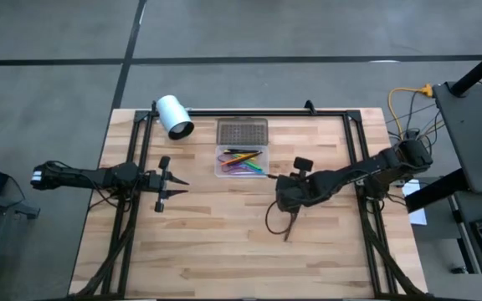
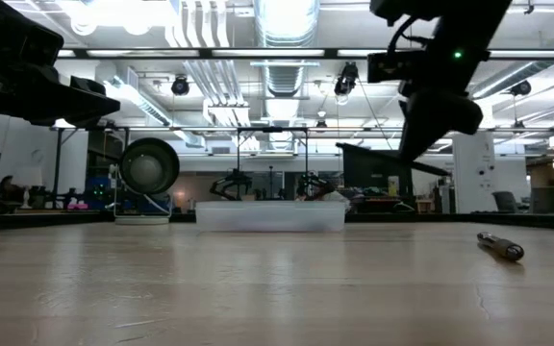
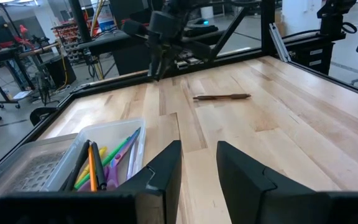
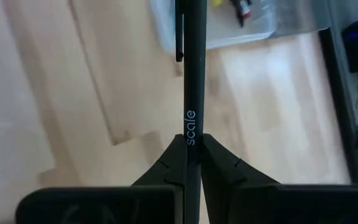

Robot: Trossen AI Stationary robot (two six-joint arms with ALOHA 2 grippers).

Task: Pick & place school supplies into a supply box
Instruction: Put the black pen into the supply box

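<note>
The clear supply box [image 1: 241,161] sits at the table's far middle with several coloured pens and pencils [image 3: 95,165] inside it. Its grey dotted lid [image 1: 242,132] lies just behind it. My right gripper [image 4: 190,140] hovers over the table's middle, near side of the box, shut on a black pen [image 4: 190,74] printed "scale". A brown pen [image 3: 222,97] lies flat on the wood below and nearer than that gripper. My left gripper [image 3: 197,168] waits open at the table's left, level, pointing toward the box. My right gripper pinches the black pen's barrel [image 4: 190,127] between its two fingers, just behind the "scale" print. The pen runs along the fingers and sticks out past their tips, clip end [image 4: 179,43] foremost toward the box. It is lifted clear of the table, slanting downward.
A white cylinder [image 1: 174,115] lies at the far left of the table beside the lid. A black frame rail [image 1: 249,111] runs along the far edge. A dark cable loop [image 1: 269,220] hangs by the right gripper. Bare wood spreads across the near half.
</note>
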